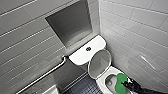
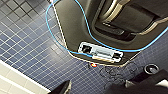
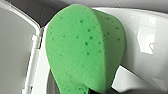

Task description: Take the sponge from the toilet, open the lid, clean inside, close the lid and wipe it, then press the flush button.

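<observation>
The right gripper [image 1: 127,85] has its fingers clamped on the bright green soft sponge [image 1: 120,82] over the glossy white toilet [image 1: 101,82] bowl, at five o'clock from the raised white oval lid [image 1: 99,63].

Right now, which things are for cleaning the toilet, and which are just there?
For the job: sponge, toilet, open lid, flush button.
Just there: grab bar, wall niche, blue floor tiles.
</observation>
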